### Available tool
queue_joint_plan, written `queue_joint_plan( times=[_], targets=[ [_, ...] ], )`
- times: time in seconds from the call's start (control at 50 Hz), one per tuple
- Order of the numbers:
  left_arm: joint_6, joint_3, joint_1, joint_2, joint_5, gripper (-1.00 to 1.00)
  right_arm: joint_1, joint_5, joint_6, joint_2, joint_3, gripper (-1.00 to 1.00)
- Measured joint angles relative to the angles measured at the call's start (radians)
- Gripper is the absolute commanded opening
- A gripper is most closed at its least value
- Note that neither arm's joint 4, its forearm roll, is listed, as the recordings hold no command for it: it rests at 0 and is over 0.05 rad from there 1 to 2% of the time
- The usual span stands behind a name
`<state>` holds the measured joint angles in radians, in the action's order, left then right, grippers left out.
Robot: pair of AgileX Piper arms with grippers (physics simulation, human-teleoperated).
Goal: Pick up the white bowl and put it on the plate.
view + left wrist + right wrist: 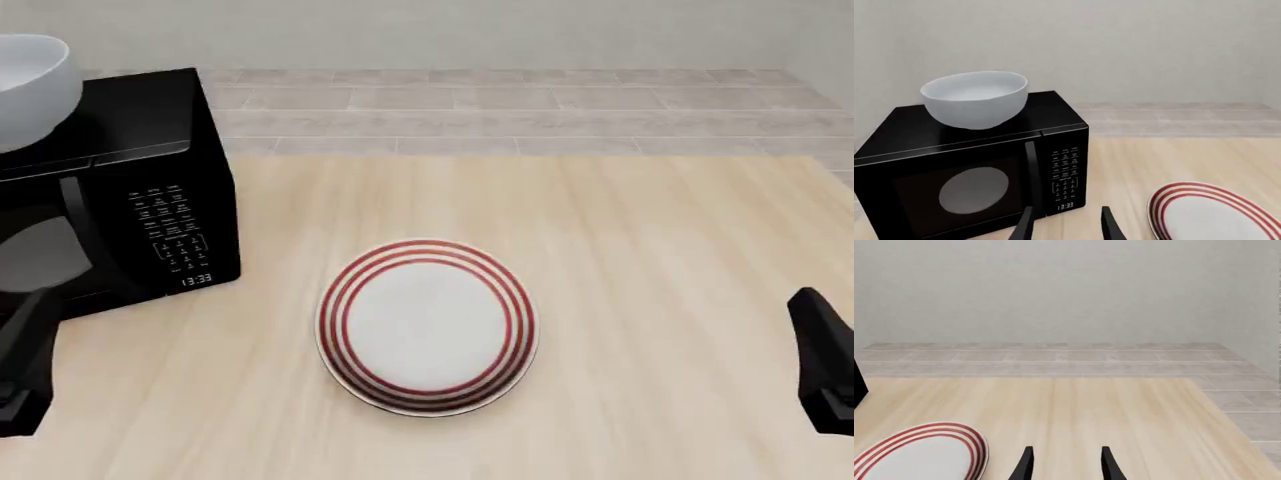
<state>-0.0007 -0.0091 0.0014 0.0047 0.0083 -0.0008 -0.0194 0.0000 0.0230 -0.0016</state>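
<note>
White bowl (27,90) is seen atop microwave (127,190), frame's upper left; plate (427,325) at bench (641,260) center. Left tool (1066,225) and right tool (1065,464) are held released.

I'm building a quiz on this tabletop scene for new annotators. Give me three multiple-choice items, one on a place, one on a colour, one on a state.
1. Where does the white bowl rest?
A. on the plate
B. on top of the microwave
C. on the bare table

2. What colour are the rings on the plate?
A. blue
B. green
C. red

3. What state is the left gripper in?
A. open, holding nothing
B. shut on the bowl
C. shut on the plate

Answers:
1. B: the bowl sits on the black microwave, upright.
2. C: concentric red rings run round the plate's rim.
3. A: its fingers stand apart with only table and microwave front between them.
</note>
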Motion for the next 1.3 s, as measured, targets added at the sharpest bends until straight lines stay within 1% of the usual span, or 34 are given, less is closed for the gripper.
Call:
queue_joint_plan(
  times=[0.08,0.14,0.2,0.38,0.64,0.78,0.9,1.3],
  targets=[
    [0.003,-0.003,0.008,0.012,-0.004,1.00,0.000,0.000,0.000,0.001,0.000,1.00],
    [0.009,-0.036,0.007,0.020,0.027,1.00,0.000,-0.001,0.000,0.001,0.000,1.00],
    [0.025,-0.081,0.002,0.026,0.071,1.00,0.000,-0.001,0.000,0.001,0.000,1.00],
    [0.104,-0.249,-0.003,0.045,0.215,1.00,0.000,0.000,0.000,0.001,-0.001,1.00],
    [0.248,-0.472,0.001,0.074,0.379,1.00,0.000,-0.001,0.000,0.002,-0.001,1.00],
    [0.341,-0.583,-0.004,0.079,0.453,1.00,0.000,-0.002,0.000,0.003,-0.001,1.00],
    [0.415,-0.652,-0.020,0.096,0.499,1.00,0.000,-0.002,0.000,0.003,-0.001,1.00],
    [0.624,-0.810,-0.060,0.170,0.610,1.00,0.000,-0.002,0.000,0.003,-0.001,1.00]
  ],
)
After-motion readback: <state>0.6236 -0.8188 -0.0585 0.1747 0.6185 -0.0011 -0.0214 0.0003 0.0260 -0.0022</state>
